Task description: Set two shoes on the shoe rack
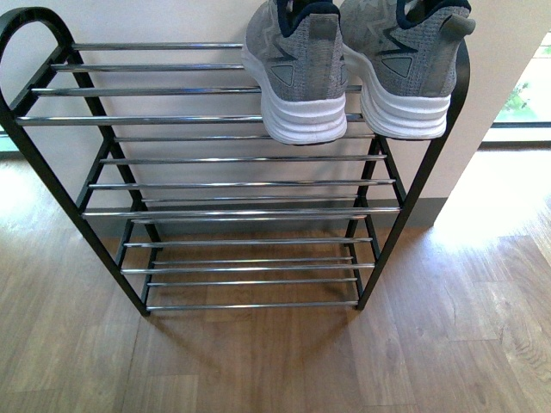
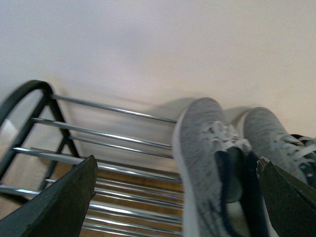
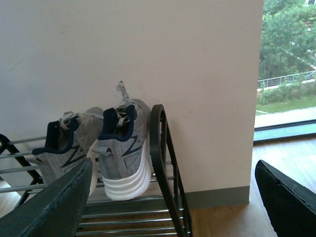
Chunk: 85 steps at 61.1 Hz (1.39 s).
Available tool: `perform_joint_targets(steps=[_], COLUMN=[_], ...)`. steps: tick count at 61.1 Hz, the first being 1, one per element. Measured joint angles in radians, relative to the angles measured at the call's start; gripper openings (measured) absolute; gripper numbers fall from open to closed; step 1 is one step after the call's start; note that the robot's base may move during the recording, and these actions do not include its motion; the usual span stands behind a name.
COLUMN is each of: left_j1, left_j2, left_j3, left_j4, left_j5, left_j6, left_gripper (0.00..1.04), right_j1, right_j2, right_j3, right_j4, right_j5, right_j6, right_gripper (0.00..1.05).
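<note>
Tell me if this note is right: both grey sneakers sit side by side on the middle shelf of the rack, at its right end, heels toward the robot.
Not right. The grey sneakers sit on the top shelf of the shoe rack, not the middle one, as the front view shows. The rest holds: side by side, at its right end, heels toward the robot.

Grey/white sneakers (image 1: 344,64), blk/chrome rack (image 1: 241,185)
</note>
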Motion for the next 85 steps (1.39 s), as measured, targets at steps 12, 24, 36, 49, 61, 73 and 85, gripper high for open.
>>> perform_joint_targets(steps=[12,24,36,49,61,73,85], left_j1=[0.017,0.117,0.155,0.291,0.37,0.431,0.539], left_j2=[-0.315,-0.583,-0.621,-0.758,-0.867,-0.977,-1.076], left_j3=[-0.346,-0.63,-0.69,-0.916,-1.005,-1.061,-1.1], left_j4=[0.131,0.141,0.21,0.56,0.537,0.485,0.421], left_j5=[-0.132,-0.133,-0.066,0.293,0.373,0.43,0.539], left_j6=[0.074,0.062,0.093,0.384,0.426,0.433,0.435], left_gripper=[0.95,0.95,0.92,0.51,0.13,0.01,0.01], right_j1=[0.0,0.0,0.0,-0.001,0.033,0.137,0.142], right_j2=[0.0,0.0,0.0,-0.008,-0.095,-0.191,-0.273], right_j3=[0.0,0.0,0.0,0.0,-0.071,-0.139,-0.182], right_j4=[0.0,0.0,0.0,-0.024,-0.045,-0.077,-0.119], right_j5=[0.0,0.0,0.0,-0.032,-0.01,0.087,0.097], right_j6=[0.0,0.0,0.0,-0.04,-0.174,-0.196,-0.201], right_gripper=[0.95,0.95,0.95,0.9,0.53,0.15,0.02])
